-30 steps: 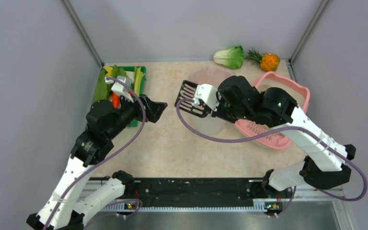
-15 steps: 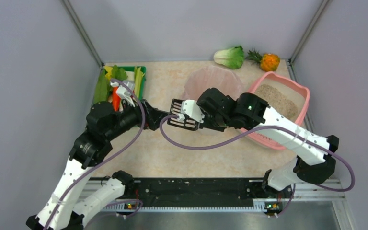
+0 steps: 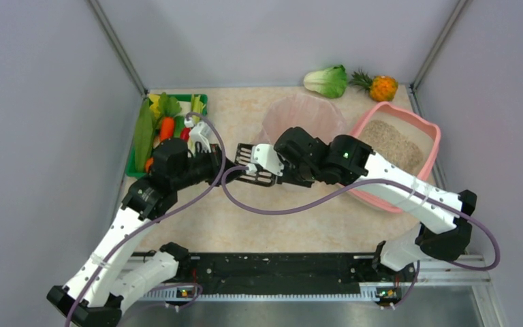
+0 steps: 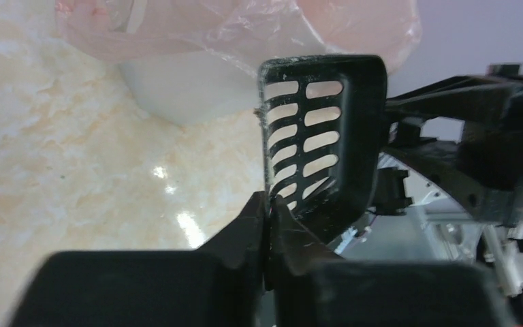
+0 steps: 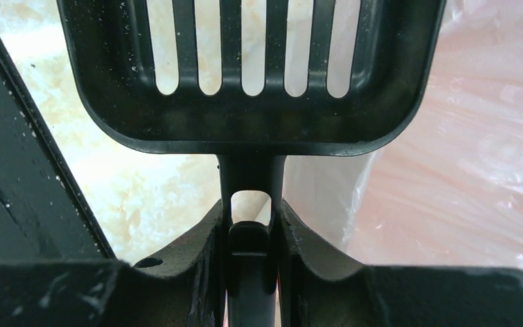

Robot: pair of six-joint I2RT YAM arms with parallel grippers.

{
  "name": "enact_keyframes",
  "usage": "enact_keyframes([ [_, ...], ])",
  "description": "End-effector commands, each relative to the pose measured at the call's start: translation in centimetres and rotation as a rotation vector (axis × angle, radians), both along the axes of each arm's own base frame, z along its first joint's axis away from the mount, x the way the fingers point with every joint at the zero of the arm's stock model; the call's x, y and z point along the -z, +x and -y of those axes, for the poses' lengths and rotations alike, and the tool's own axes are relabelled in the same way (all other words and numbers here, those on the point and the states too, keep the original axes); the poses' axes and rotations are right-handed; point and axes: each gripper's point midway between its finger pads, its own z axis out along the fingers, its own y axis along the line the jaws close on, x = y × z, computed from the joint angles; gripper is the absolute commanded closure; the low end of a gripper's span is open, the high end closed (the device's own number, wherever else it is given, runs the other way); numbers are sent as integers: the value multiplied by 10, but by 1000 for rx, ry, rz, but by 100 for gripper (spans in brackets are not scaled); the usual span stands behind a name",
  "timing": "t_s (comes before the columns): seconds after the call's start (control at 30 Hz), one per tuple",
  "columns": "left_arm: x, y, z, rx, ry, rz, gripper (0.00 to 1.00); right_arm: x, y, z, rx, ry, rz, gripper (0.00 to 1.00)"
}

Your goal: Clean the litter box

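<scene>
A robotics lab cell — plain pale grey wall panels (image 3: 41, 102) and metal corner posts (image 3: 118, 48) enclose a beige marble-patterned worktop (image 3: 299, 228), with two white-and-black robot arms (image 3: 119, 231) bolted to a black mounting rail (image 3: 279, 269) — nothing homely.

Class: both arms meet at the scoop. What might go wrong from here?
1. The left gripper and right gripper both hold the scoop; opposed moves may twist it loose.
2. The left pinches only its rim and might slip.
3. Grains stuck to it may fall on the table, beside the bin.
</scene>
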Motion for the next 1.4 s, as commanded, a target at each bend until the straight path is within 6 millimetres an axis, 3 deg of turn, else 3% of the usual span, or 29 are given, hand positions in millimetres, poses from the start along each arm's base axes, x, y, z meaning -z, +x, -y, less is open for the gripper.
enact_keyframes([
  [0.0, -14, 5, -6, -20, -59, 41, 100, 2, -3, -18, -40, 63, 2, 100],
  [0.1, -13, 7, -12, -18, -117, 0, 100, 6, -6, -23, -59, 103, -2, 99],
  [0.2, -10, 7, -15, -13, -151, -26, 100, 4, -12, -33, -93, 187, -9, 86],
  [0.4, 2, -1, -13, 33, -197, -110, 100, -1, -27, -42, -161, 358, -15, 70],
  [0.53, 9, -7, -10, 71, -272, -174, 100, -6, -37, -41, -194, 426, -22, 60],
  [0.7, 17, -11, -6, 107, -344, -225, 100, -11, -41, -32, -194, 481, -11, 56],
  [0.9, 20, -10, -6, 103, -338, -241, 100, -21, -47, -29, -202, 528, -15, 57],
  [1.07, 24, -13, -5, 120, -345, -270, 100, -23, -50, -28, -207, 541, -22, 64],
  [1.13, 27, -13, -5, 118, -343, -280, 100, -26, -51, -28, -213, 556, -25, 73],
  [1.27, 32, -7, -7, 90, -328, -273, 100, -33, -58, -29, -218, 575, -61, 100],
  [1.3, 33, -3, -8, 72, -312, -254, 98, -32, -60, -28, -215, 570, -81, 100],
  [1.37, 38, 9, -15, 7, -260, -212, 80, -29, -65, -24, -206, 557, -116, 100],
])
